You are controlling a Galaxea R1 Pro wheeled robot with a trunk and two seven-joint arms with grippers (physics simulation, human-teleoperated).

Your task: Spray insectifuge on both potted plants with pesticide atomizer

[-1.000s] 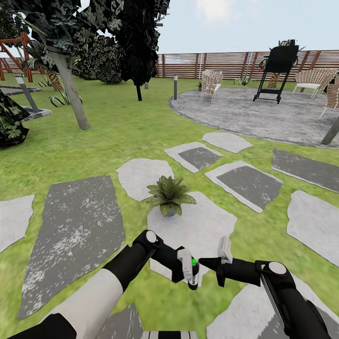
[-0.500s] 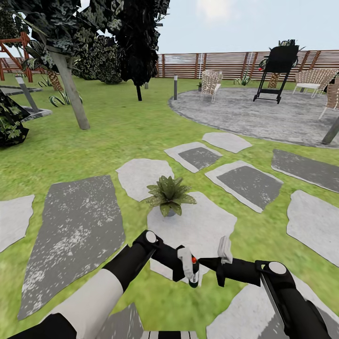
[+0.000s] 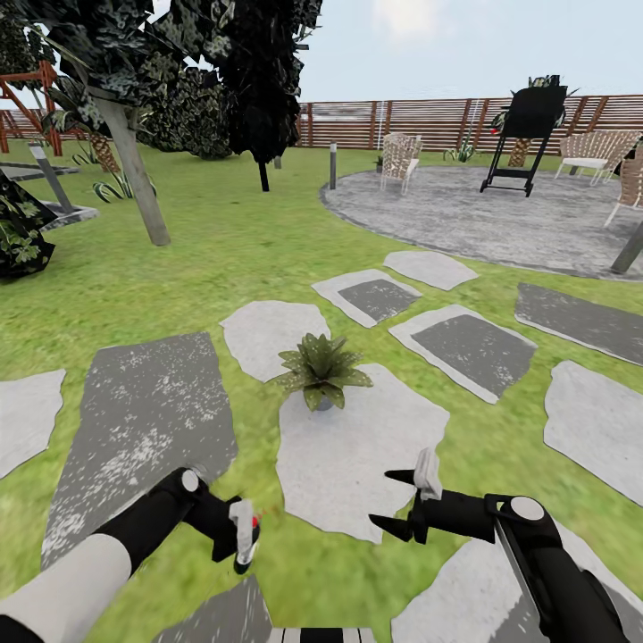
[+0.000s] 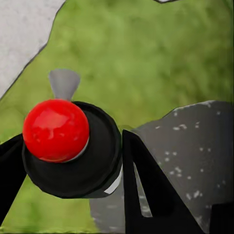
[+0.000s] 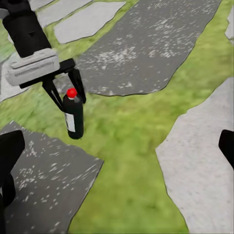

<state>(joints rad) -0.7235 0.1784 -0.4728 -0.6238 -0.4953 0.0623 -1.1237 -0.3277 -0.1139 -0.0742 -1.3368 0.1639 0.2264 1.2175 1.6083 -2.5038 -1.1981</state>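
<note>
My left gripper (image 3: 243,543) is shut on the pesticide atomizer (image 3: 242,527), a slender sprayer with a black body, a white label and a red dot on top, held low over the grass at lower left. In the left wrist view the atomizer (image 4: 73,156) shows its red cap between the black fingers (image 4: 146,195). In the right wrist view the atomizer (image 5: 74,117) hangs upright from the left gripper (image 5: 66,92). My right gripper (image 3: 391,500) is open and holds nothing, to the right of the atomizer. One potted plant (image 3: 321,368) stands on a pale stepping stone (image 3: 357,446) ahead.
Grey and white stepping stones (image 3: 134,420) lie across the lawn. A leaning tree trunk (image 3: 134,170) stands at the left. The round patio (image 3: 500,214) at the back right holds chairs (image 3: 400,161) and a black grill (image 3: 527,134). A brown slatted fence (image 3: 429,123) closes the back.
My left arm has swung left and back toward me with the atomizer, away from the right gripper. The atomizer's dot went from green to red. The right arm has stayed put.
</note>
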